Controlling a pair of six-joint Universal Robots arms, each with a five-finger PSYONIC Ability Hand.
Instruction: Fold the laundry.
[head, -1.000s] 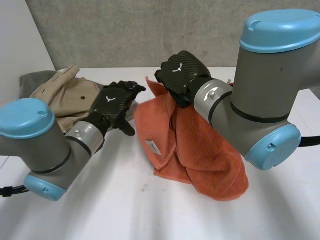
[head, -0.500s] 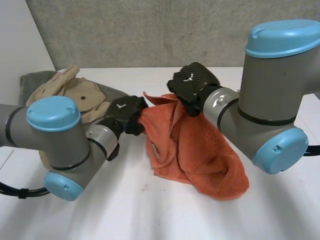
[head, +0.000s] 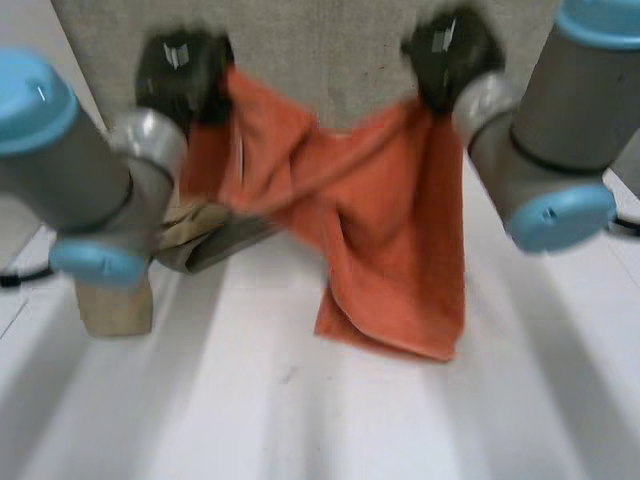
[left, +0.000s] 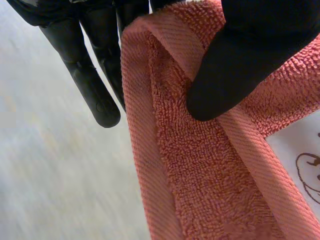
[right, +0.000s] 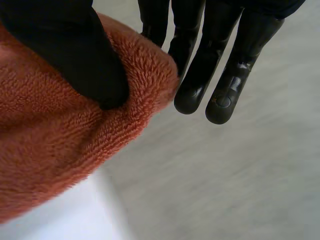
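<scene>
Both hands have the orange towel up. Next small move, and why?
The left hand and right hand each pinch the orange towel up high, but it sags bunched between them. I'd probably spread them apart to tension the top edge so it hangs flat.

The scene is viewed from a head camera set between and behind the left arm (head: 60, 170) and the right arm (head: 560, 150). It is angled down over the white surface (head: 300, 420) toward the grey wall (head: 330, 50). From there the left hand (head: 180, 70) is seen at eleven o'clock and the right hand (head: 450, 50) at one o'clock, with the orange towel (head: 380, 230) hung between them. Each wrist camera is carried on its own arm and aimed along the palm, very near the cloth edge pinched there. The towel and both hands are shared with the head view.
</scene>
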